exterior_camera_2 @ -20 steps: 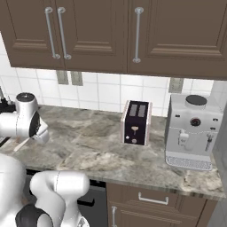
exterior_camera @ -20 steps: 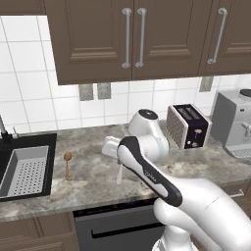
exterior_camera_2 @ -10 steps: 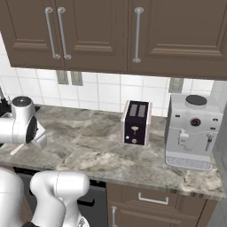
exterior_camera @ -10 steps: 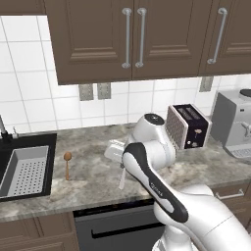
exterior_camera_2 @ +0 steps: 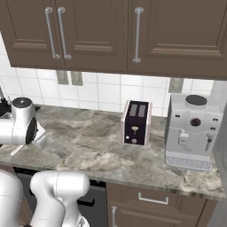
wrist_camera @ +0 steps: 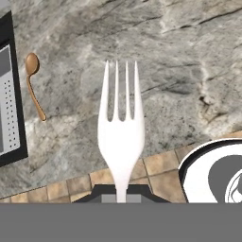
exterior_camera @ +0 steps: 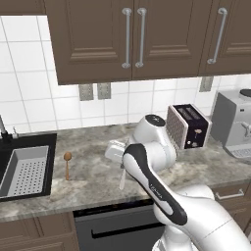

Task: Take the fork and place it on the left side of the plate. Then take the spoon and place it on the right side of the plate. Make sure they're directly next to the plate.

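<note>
Hanging from the gripper (exterior_camera: 121, 169) in the left base view, the fork (exterior_camera: 122, 178) dangles above the counter (exterior_camera: 93, 176), well right of the spoon (exterior_camera: 67, 164) lying by the sink (exterior_camera: 24, 169). In the hand view the jaws seem clamped on the fork's handle, tines pointing away, though the fingertips are barely visible.

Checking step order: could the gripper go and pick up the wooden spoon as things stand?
Probably not yet. The gripper is shut on the fork, so it has no free grasp. The wooden spoon itself lies in the open on the counter beside the sink.
</note>
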You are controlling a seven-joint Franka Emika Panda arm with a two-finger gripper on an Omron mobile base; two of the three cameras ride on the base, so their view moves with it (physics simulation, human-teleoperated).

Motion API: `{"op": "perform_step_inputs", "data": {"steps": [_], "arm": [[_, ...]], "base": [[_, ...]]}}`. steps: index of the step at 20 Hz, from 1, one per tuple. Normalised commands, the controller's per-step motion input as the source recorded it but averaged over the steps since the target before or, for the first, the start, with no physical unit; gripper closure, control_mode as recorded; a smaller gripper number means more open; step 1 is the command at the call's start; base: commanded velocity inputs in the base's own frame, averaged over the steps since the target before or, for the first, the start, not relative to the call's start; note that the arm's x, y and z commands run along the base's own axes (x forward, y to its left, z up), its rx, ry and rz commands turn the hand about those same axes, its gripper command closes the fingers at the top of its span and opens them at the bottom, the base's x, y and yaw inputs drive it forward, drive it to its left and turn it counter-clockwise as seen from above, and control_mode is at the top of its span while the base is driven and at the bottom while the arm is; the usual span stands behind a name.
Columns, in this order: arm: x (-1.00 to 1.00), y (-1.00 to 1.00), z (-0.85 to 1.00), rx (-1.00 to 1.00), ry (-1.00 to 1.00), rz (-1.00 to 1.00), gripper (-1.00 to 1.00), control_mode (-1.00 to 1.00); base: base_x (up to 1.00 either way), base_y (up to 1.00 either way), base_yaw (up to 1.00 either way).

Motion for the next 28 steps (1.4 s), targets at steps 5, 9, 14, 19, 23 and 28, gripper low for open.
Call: {"op": "perform_step_inputs", "data": {"steps": [5, 9, 14, 19, 23, 28], "arm": [[0.0, 0.0, 0.0, 0.0, 0.0, 0.0, 1.0, -1.0], [0.0, 0.0, 0.0, 0.0, 0.0, 0.0, 1.0, -1.0], [0.0, 0.0, 0.0, 0.0, 0.0, 0.0, 1.0, -1.0], [0.0, 0.0, 0.0, 0.0, 0.0, 0.0, 1.0, 1.0], [0.0, 0.0, 0.0, 0.0, 0.0, 0.0, 1.0, 1.0], [0.0, 0.0, 0.0, 0.0, 0.0, 0.0, 1.0, 1.0]], "base": [[0.0, 0.0, 0.0], [0.0, 0.0, 0.0], [0.0, 0.0, 0.0], [0.0, 0.0, 0.0], [0.0, 0.0, 0.0], [0.0, 0.0, 0.0]]}}
